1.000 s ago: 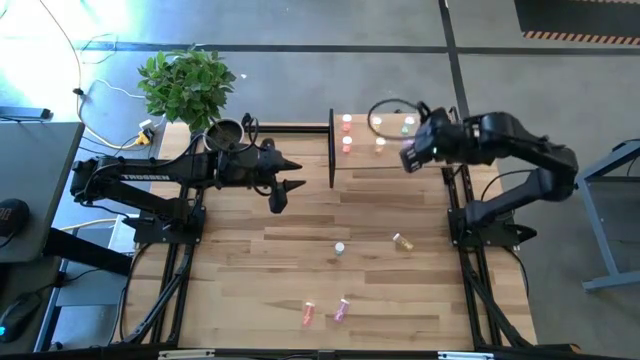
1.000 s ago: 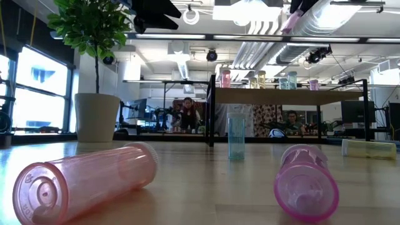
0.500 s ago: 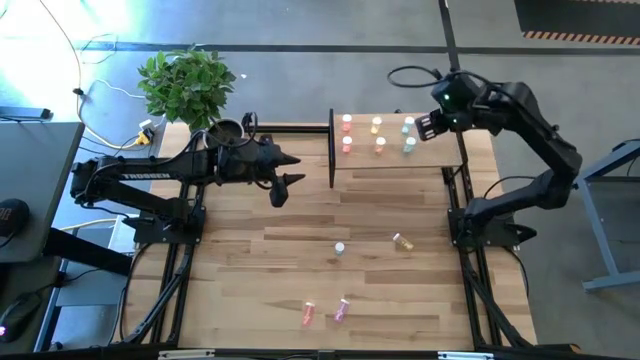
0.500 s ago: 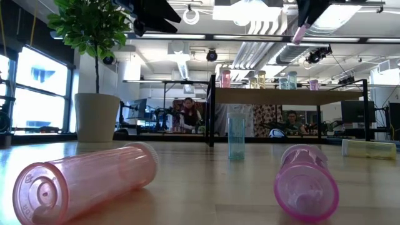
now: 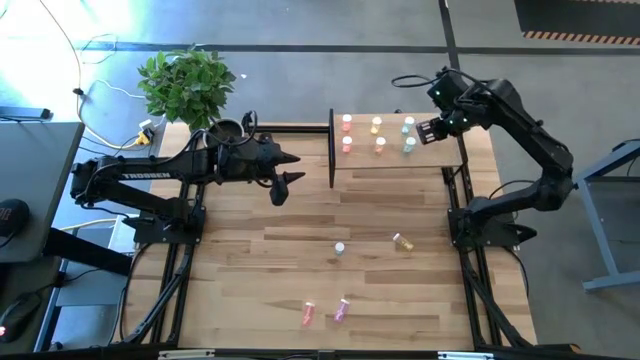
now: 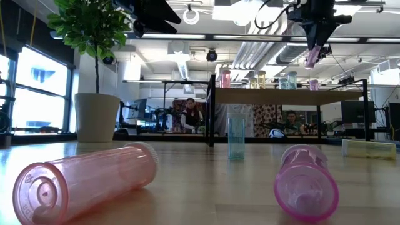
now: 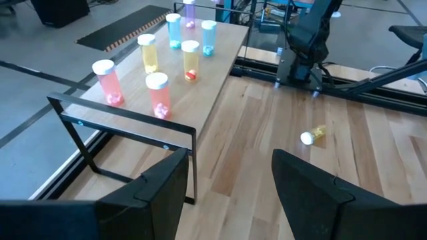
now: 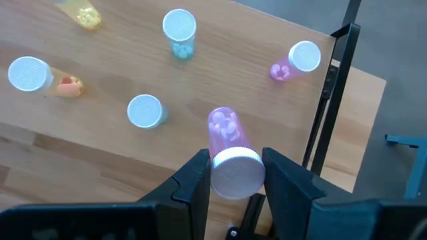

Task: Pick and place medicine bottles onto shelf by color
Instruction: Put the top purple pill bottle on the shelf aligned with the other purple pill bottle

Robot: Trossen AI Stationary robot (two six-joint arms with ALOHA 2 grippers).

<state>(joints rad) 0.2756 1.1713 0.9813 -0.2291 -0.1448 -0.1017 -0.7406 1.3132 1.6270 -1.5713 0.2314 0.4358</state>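
Four loose bottles (image 5: 340, 247) on wood table (image 5: 260, 270), potted plant (image 5: 187, 84) behind

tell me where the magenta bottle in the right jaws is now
The small magenta cylindrical bottle is gripped in the right gripper, above the light-wood shelf board's right end, near another magenta bottle.

My high view straight down over the whole table (image 5: 300, 215), low view level at tabletop height facing the shelf (image 6: 275, 94) and, I think, an office behind, left wrist view angled across that shelf, right wrist view close above it.
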